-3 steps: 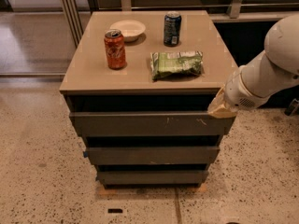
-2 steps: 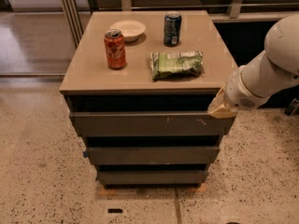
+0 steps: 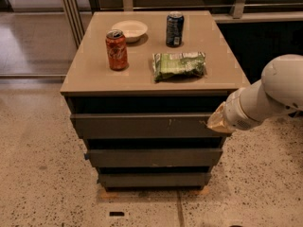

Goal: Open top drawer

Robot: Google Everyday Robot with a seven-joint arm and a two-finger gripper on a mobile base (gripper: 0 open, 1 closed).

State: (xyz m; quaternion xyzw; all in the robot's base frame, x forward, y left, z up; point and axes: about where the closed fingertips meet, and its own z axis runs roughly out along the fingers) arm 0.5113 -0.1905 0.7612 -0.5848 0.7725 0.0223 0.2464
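The top drawer (image 3: 142, 126) is the long dark front just under the front edge of the table (image 3: 208, 46). It has little pale scratches a bit right of the middle. There is a dark gap between it and the table top. It has no handle.

The tool (image 3: 218, 122) is at the front right corner of the table, low down, and its pale tip is in front of the right end of the top drawer. I cannot tell if the tool is spread or pressed together. The white arm (image 3: 270, 96) comes in from the right side.

On the table there is a red can (image 3: 116, 49) near the left edge and a dark can (image 3: 174, 29) near the back edge. A bowl (image 3: 129, 30) sits beside them, and a green bag (image 3: 179, 65) lies near the front. Under the top drawer are two smaller drawers (image 3: 154, 157).

I think this is the step where the tool gets a hold on the drawer. The drawer does not look pulled out much, so most of the job is left.

Next, I think the tool needs a good hold on that right end or its top lip. Then it should pull straight out from the table, toward the front. A pull from one end may make the drawer twist and stick, so slow and even is best.
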